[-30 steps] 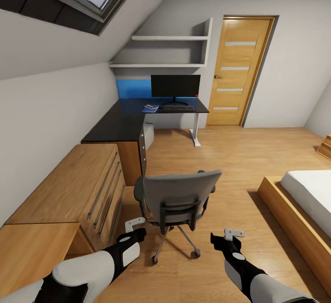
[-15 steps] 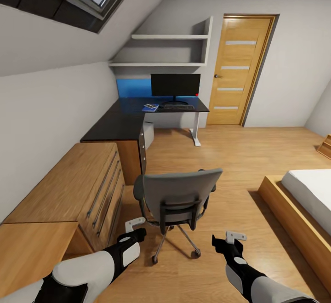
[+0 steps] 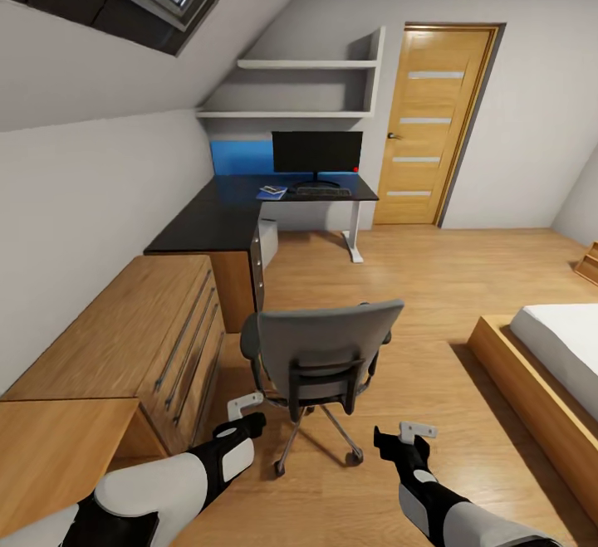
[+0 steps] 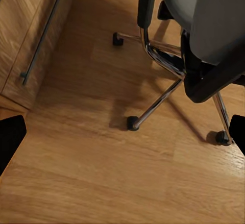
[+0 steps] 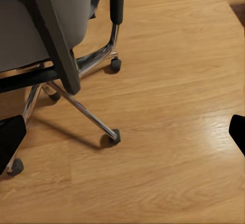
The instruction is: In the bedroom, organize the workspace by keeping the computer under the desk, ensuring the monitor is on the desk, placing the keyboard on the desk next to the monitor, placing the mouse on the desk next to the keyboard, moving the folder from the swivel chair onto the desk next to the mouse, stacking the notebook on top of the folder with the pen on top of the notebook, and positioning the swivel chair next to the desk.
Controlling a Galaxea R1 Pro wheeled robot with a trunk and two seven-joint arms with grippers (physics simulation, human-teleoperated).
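Right gripper (image 3: 415,432) shifted inward, both jaws open, swivel chair (image 3: 320,356) blocking desk (image 3: 224,219)

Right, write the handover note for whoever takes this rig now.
Left gripper and right gripper: jaws open, both empty, low behind the chair.
Grey padded swivel chair with chrome wheeled base: mid-floor, back toward the robot, well short of the black-topped L-shaped desk.
On the desk: wide black monitor, slim dark keyboard in front of it, bright blue folder beside the keyboard with something small on top; too far to identify.
Light grey tower computer: under the desk.
Left: move the chair next to the desk.
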